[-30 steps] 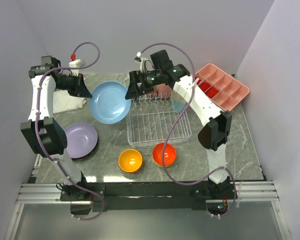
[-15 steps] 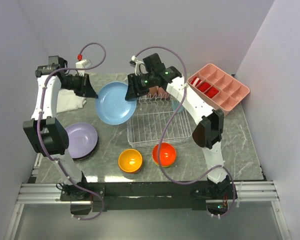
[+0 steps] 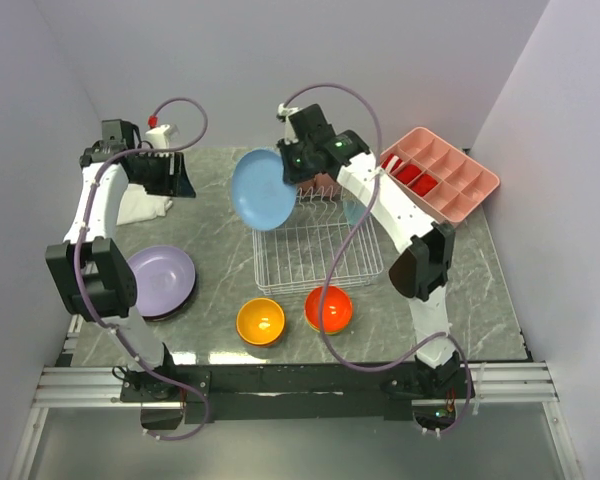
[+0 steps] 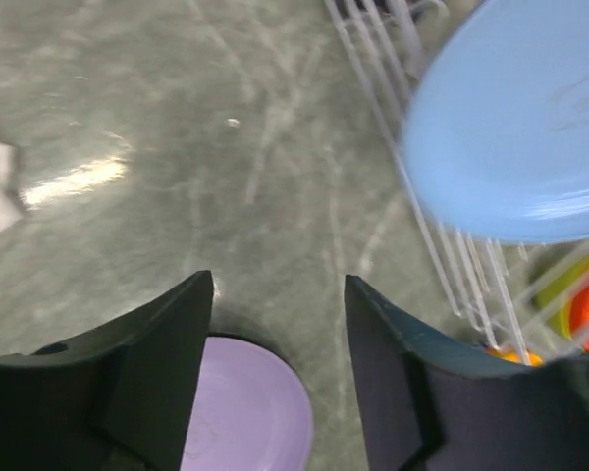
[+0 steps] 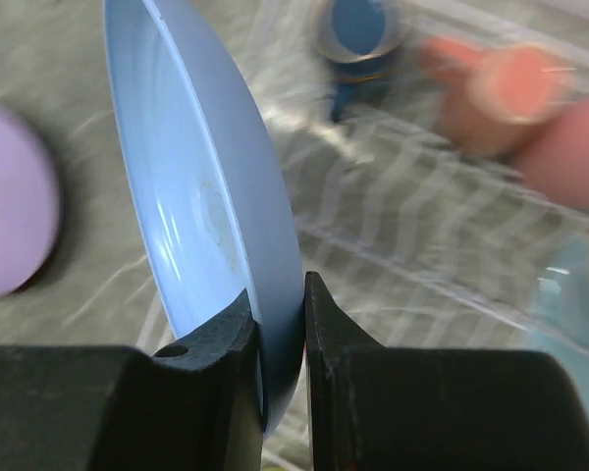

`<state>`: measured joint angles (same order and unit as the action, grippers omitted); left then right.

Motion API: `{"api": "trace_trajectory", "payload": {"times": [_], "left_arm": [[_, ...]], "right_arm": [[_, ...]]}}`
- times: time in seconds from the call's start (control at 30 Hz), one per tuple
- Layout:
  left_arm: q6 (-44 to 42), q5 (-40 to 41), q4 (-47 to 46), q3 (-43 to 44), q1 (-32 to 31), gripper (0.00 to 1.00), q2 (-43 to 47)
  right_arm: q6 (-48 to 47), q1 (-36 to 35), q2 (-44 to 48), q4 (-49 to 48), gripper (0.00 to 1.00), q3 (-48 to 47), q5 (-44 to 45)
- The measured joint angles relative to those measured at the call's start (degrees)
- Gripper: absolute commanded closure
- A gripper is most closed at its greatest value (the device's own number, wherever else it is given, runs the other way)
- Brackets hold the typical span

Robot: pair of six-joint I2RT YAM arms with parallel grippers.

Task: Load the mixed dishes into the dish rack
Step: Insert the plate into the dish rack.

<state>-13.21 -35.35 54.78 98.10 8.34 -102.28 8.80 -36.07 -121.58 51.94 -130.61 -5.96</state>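
Right gripper [image 3: 293, 175] holds the tilted blue plate [image 3: 261, 190] by its rim, over the far-left corner of the dish rack [image 3: 315, 255]. Left gripper [image 3: 176, 177] hangs apart from the plate, near a white cloth [image 3: 142, 207]. Lavender plate [image 3: 162, 278], orange bowl [image 3: 261, 321] and red bowl [image 3: 329, 308] lie on the table [image 3: 220, 265].

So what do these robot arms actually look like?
The left arm and right arm are slim white links joined by chunky black joints. A mauve cable loops along each. The left gripper and right gripper each have two dark flat fingers. Green lights glow on the right wrist.
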Motion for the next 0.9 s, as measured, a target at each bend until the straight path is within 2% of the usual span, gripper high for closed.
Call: {"api": "trace_trajectory", "payload": {"times": [0.1,0.2,0.4,0.67,0.9], "left_arm": [[4.0,4.1,-6.5,-4.0,0.1,0.33,3.4],[6.2,5.8,-10.6,-4.5,0.1,0.33,5.6],[7.9,7.2,-14.7,-5.0,0.1,0.33,6.4],[8.3,7.2,-15.4,-6.6,0.1,0.33,6.4],[8.1,7.2,-17.0,-9.8,0.1,0.33,6.8]], "right_arm": [[-1.6,1.0,3.4,-0.9,1.00,2.6,9.0],[-3.6,2.0,7.8,-0.3,1.00,6.2,19.2],[-4.7,3.1,11.9,-0.6,1.00,10.7,34.2],[-5.8,3.3,12.8,-1.2,1.00,17.4,45.9],[-6.8,3.5,12.5,-2.1,1.00,17.9,52.3]]}}
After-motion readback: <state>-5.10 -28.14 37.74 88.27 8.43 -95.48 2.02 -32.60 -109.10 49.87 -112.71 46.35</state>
